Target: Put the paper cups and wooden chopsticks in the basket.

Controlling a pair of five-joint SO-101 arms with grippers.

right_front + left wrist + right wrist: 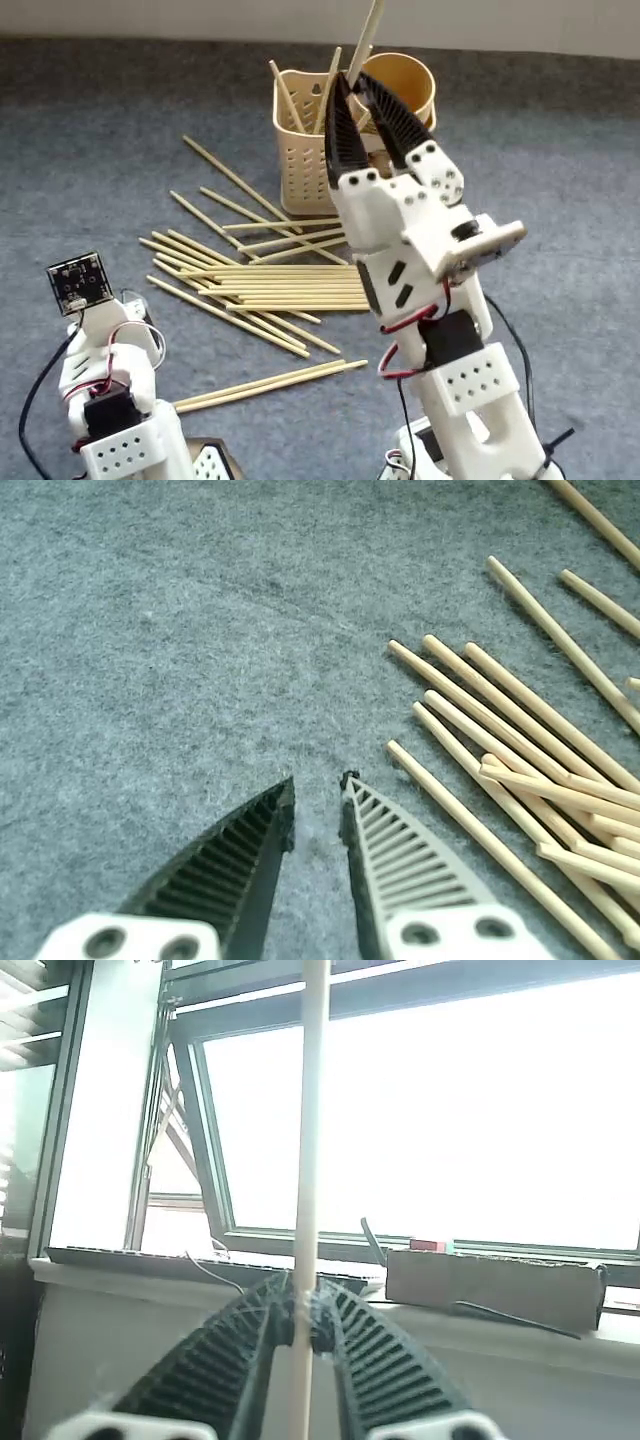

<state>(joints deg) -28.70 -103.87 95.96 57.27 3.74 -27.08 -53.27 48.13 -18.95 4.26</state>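
Observation:
A pale yellow slotted basket [300,165] stands at the back of the grey carpet with a few wooden chopsticks [288,98] leaning in it. A tan paper cup [412,85] sits at its right side; whether it is inside I cannot tell. My right gripper [350,88] hovers over the basket, shut on one upright chopstick [366,38]. In the right wrist view the gripper [303,1318] pinches that chopstick [313,1110]. My left gripper [318,784] hangs low over bare carpet, slightly open and holding nothing, just beside the loose chopsticks [500,750].
Several loose chopsticks [260,280] lie fanned out on the carpet in front of the basket. A separate pair [270,385] lies nearer the arms' bases. The left arm's base [110,400] stands at the lower left.

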